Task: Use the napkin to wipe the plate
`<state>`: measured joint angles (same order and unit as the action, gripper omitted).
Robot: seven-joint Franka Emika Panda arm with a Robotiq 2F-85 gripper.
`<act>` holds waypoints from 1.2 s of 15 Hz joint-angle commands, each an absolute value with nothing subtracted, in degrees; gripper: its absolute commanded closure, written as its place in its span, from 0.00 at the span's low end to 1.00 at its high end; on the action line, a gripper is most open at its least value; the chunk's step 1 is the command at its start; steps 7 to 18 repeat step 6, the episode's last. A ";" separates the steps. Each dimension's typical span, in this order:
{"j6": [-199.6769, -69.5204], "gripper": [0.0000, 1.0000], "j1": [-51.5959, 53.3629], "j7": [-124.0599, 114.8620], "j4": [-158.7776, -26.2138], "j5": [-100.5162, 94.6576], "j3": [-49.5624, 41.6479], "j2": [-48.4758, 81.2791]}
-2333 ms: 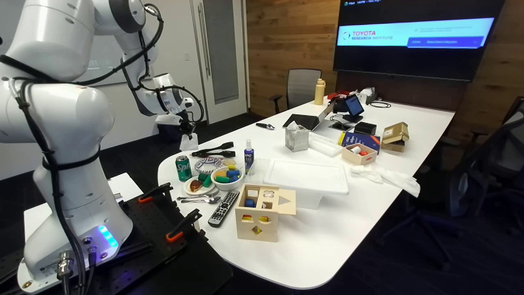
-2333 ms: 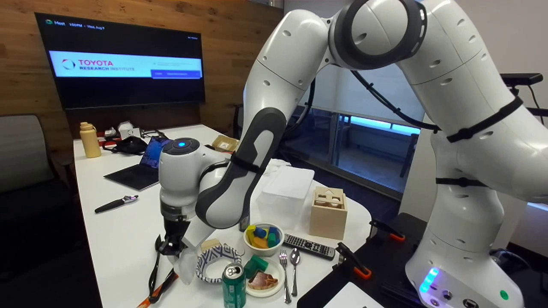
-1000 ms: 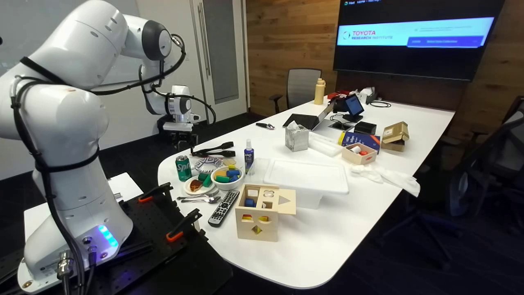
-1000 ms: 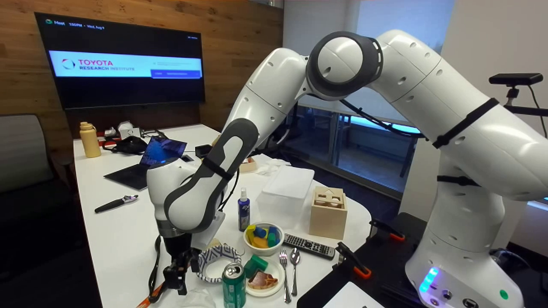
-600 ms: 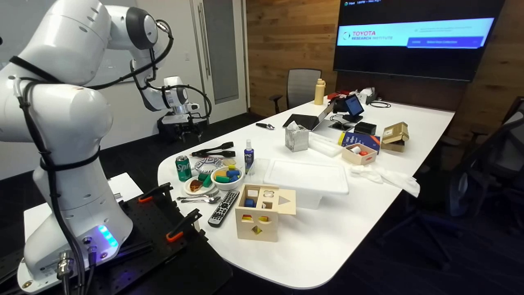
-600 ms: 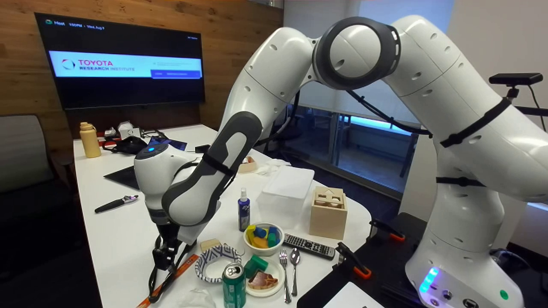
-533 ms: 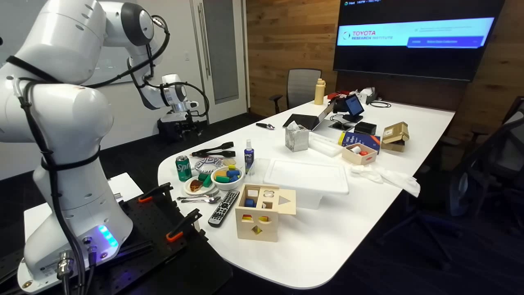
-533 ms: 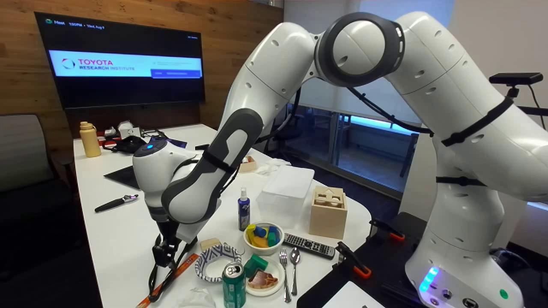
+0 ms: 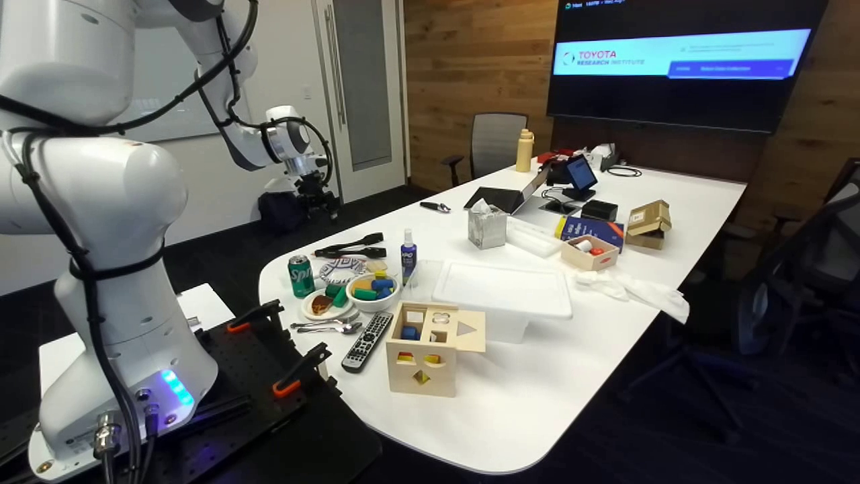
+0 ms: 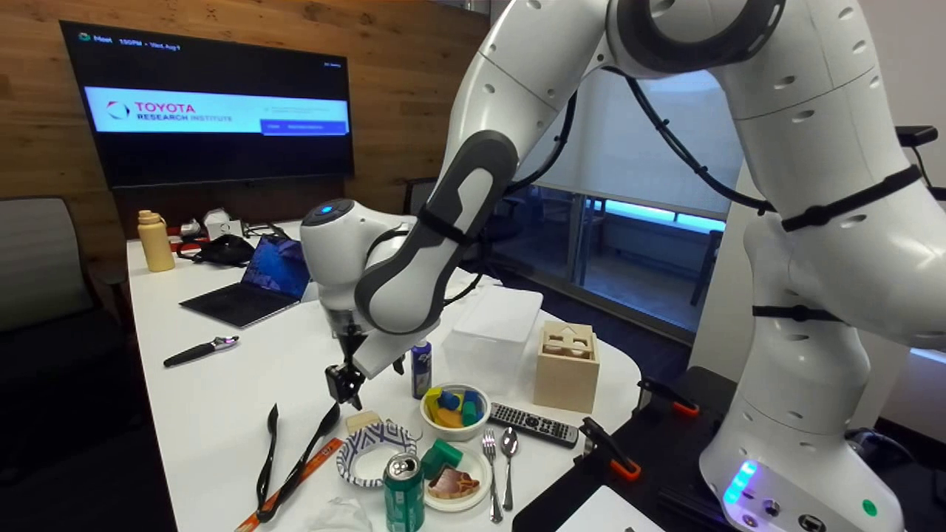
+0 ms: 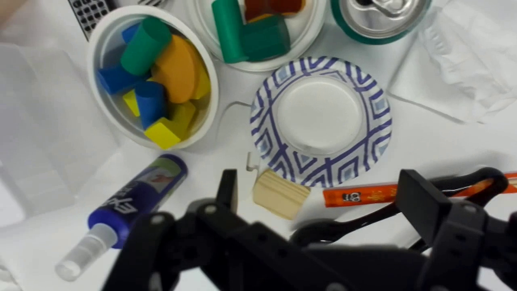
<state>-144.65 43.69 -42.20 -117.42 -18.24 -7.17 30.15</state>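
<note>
Above the table my gripper (image 11: 319, 180) stands open, its black fingers (image 11: 424, 204) wide apart with nothing between them. White and crumpled, the napkin (image 11: 464, 66) lies on the table at the right of the wrist view; in an exterior view the napkin (image 10: 340, 516) shows at the bottom edge, beside the green can. The flat whitish plate (image 11: 310, 34) carries green blocks and a toy food slice; in an exterior view the plate (image 10: 480, 469) sits right of the can. Between plate and gripper in the wrist view is a small blue-patterned dish (image 11: 319, 115).
Crowding the area are the can (image 11: 377, 30), a block-filled bowl (image 11: 213, 95), a spray bottle (image 11: 139, 198), a wooden block (image 11: 278, 194), black tongs (image 11: 351, 224) and an orange packet (image 11: 359, 196). A fork (image 10: 492, 480), spoon (image 10: 508, 473) and remote (image 10: 533, 425) lie beyond the plate.
The napkin, held in the gripper about two seconds ago, has been let go and rests on the table by the can. My gripper has opened, risen and moved away from it.
</note>
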 commanded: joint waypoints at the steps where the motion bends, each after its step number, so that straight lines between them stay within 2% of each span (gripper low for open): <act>1: -150.73 0.00 41.59 -45.92 -126.76 -23.73 -8.41 23.01; 6: -152.99 0.00 38.06 -45.89 -129.30 -27.34 -7.33 21.09; 18: -152.99 0.00 38.06 -45.89 -129.30 -27.34 -7.33 21.09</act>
